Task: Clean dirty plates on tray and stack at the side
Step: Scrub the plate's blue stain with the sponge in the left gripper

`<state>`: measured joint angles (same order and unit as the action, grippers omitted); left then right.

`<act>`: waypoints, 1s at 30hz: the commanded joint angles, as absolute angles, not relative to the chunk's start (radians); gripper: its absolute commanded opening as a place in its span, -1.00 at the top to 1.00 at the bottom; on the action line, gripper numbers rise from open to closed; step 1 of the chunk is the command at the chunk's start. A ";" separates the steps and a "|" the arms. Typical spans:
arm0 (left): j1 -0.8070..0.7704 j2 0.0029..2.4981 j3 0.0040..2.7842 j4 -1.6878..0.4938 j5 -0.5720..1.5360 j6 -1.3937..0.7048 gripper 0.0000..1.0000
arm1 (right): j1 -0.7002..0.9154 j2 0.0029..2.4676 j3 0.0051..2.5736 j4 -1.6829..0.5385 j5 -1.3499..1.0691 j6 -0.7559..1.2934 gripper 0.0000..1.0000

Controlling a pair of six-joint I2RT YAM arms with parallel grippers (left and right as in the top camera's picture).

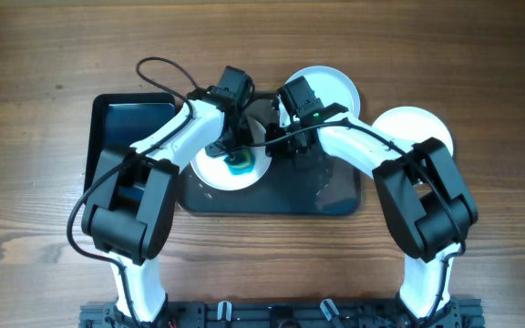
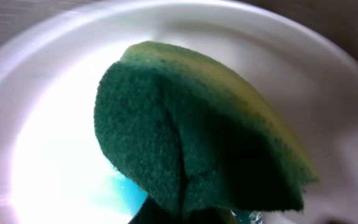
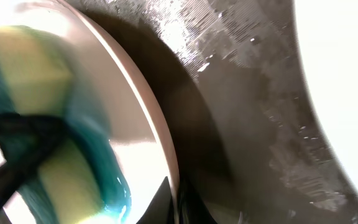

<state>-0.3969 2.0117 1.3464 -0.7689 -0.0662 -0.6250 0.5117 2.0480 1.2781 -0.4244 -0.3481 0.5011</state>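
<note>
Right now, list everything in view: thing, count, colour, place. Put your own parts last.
round shallow white plates: three, white; one on the grey tray under the sponge, one at that tray's far edge, one right of the tray
blue-teal smear: one, on the plate under the sponge
green and yellow scrubbing sponge: one, pressed on that plate
large dark grey rectangular tray: one, table centre
smaller glossy black tray: one, left of the grey tray
brown wooden table: one, under everything
left pincer: one, black, shut on the sponge
right pincer: one, black, shut on that plate's rim
</note>
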 commanded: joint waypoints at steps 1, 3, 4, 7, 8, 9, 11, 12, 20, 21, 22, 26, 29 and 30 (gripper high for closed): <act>-0.369 2.028 1.333 -0.829 -0.322 -0.711 0.92 | 0.513 2.089 1.267 -0.435 -0.337 0.498 0.91; -0.373 2.028 1.333 -0.854 -0.231 -0.657 0.92 | 0.513 2.089 1.267 -0.434 -0.337 0.499 0.91; -0.375 2.028 1.333 -0.857 -0.156 -0.601 0.92 | 0.513 2.089 1.267 -0.434 -0.337 0.499 0.91; -0.380 2.028 1.333 -0.856 0.155 -0.385 0.92 | 0.513 2.089 1.267 -0.434 -0.337 0.498 0.91; -0.381 2.028 1.333 -0.854 0.294 -0.276 0.92 | 0.513 2.089 1.267 -0.434 -0.337 0.498 0.91; -0.382 2.028 1.333 -0.856 0.410 -0.181 0.92 | 0.513 2.089 1.267 -0.434 -0.337 0.498 0.91; -0.382 2.028 1.333 -0.865 0.542 -0.078 0.92 | 0.513 2.089 1.267 -0.435 -0.338 0.498 0.91; -0.382 2.028 1.333 -0.865 0.546 -0.078 0.92 | 0.513 2.089 1.267 -0.435 -0.338 0.498 0.91; -0.381 2.028 1.333 -0.825 0.095 -0.386 0.92 | 0.513 2.089 1.267 -0.438 -0.338 0.499 0.92; -0.381 2.028 1.333 -0.827 -0.010 -0.444 0.92 | 0.513 2.089 1.267 -0.438 -0.338 0.500 0.91; -0.381 2.028 1.333 -0.829 -0.103 -0.498 0.92 | 0.513 2.089 1.267 -0.438 -0.338 0.499 0.91; -0.381 2.028 1.333 -0.881 -0.378 -0.687 0.92 | 0.513 2.089 1.267 -0.439 -0.338 0.497 0.91; -0.381 2.028 1.333 -0.936 -0.436 -0.773 0.92 | 0.513 2.089 1.267 -0.438 -0.338 0.497 0.92; -0.381 2.028 1.333 -0.954 -0.435 -0.786 0.92 | 0.513 2.089 1.267 -0.438 -0.338 0.497 0.91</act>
